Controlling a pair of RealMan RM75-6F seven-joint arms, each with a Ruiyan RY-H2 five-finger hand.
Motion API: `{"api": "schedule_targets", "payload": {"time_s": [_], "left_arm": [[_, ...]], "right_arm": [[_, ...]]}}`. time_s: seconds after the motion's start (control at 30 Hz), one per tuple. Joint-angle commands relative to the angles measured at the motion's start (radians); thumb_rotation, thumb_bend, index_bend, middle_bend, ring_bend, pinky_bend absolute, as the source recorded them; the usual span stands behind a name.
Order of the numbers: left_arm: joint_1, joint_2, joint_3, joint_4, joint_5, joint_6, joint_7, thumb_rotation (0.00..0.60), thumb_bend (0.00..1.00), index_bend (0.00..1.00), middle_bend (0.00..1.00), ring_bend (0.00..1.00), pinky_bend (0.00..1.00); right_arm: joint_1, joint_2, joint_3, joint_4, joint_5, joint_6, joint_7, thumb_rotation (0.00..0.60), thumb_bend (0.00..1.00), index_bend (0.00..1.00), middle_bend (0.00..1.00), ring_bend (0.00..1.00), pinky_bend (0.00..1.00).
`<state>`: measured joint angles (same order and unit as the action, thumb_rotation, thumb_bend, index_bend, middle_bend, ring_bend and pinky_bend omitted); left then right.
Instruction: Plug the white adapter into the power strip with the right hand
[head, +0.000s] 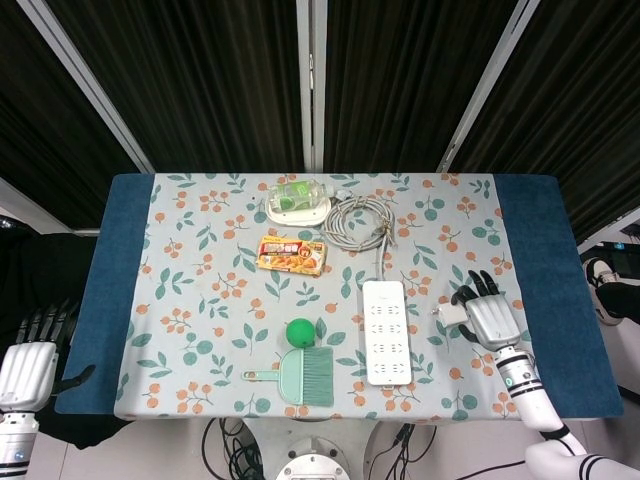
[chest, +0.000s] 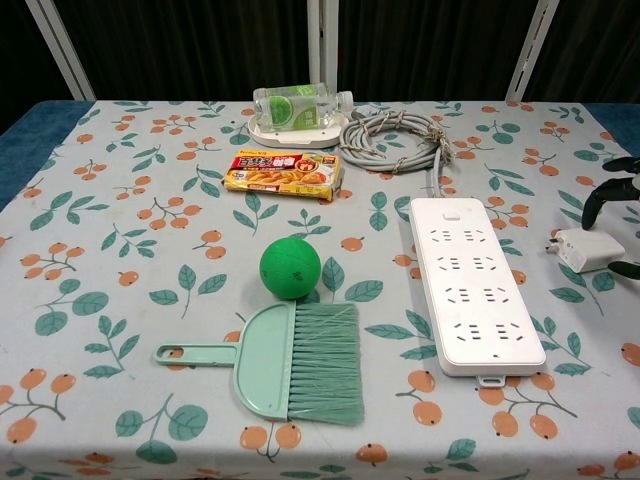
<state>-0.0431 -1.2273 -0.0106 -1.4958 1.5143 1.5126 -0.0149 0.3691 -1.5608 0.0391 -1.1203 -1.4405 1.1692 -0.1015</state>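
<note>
The white adapter (head: 451, 316) (chest: 587, 250) lies on the floral cloth, just right of the white power strip (head: 386, 331) (chest: 475, 299), prongs toward the strip. My right hand (head: 486, 318) is over the adapter's right side. Its dark fingers (chest: 606, 194) arch above the adapter and its thumb (chest: 627, 268) sits low beside it, without a plain grip. The adapter still rests on the cloth. My left hand (head: 29, 362) hangs off the table's near left corner, fingers straight and apart, holding nothing.
A grey coiled cable (head: 356, 223) runs from the strip's far end. A green ball (head: 300, 331) and a green brush with dustpan (head: 303, 377) lie left of the strip. A food box (head: 292, 254) and a bottle on a white dish (head: 297, 200) sit further back.
</note>
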Motion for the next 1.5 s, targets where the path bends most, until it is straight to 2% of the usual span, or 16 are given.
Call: {"api": "schedule_targets", "payload": {"time_s": [0.03,0.63,0.7,0.9,1.5], "left_arm": [[0.0,0.0,0.001,0.0,0.0,-0.001,-0.001,0.6,0.13,0.0,0.0,0.0,0.0],[0.0,0.004,0.003,-0.004,0.003,-0.006,-0.009,0.6,0.13,0.0,0.0,0.0,0.0],[0.0,0.004,0.002,-0.005,0.005,-0.005,-0.01,0.6,0.13,0.0,0.0,0.0,0.0],[0.0,0.006,0.002,-0.006,0.005,-0.004,-0.01,0.6,0.13,0.0,0.0,0.0,0.0],[-0.004,0.001,0.002,0.001,0.005,-0.012,-0.013,0.6,0.13,0.0,0.0,0.0,0.0]], "right_arm": [[-0.001,-0.001,-0.004,0.004,-0.001,-0.005,-0.004,0.6,0.15,0.39,0.3,0.04,0.0],[0.011,-0.03,0.004,0.046,-0.003,-0.02,-0.004,0.6,0.15,0.39,0.32,0.06,0.0],[0.015,-0.033,0.009,0.047,-0.002,-0.022,0.001,0.6,0.17,0.39,0.32,0.07,0.0],[0.027,-0.032,0.032,0.033,0.017,-0.037,0.027,0.6,0.32,0.42,0.36,0.12,0.0],[0.028,0.018,0.087,-0.063,0.135,-0.094,0.026,0.6,0.33,0.5,0.41,0.19,0.0]]}}
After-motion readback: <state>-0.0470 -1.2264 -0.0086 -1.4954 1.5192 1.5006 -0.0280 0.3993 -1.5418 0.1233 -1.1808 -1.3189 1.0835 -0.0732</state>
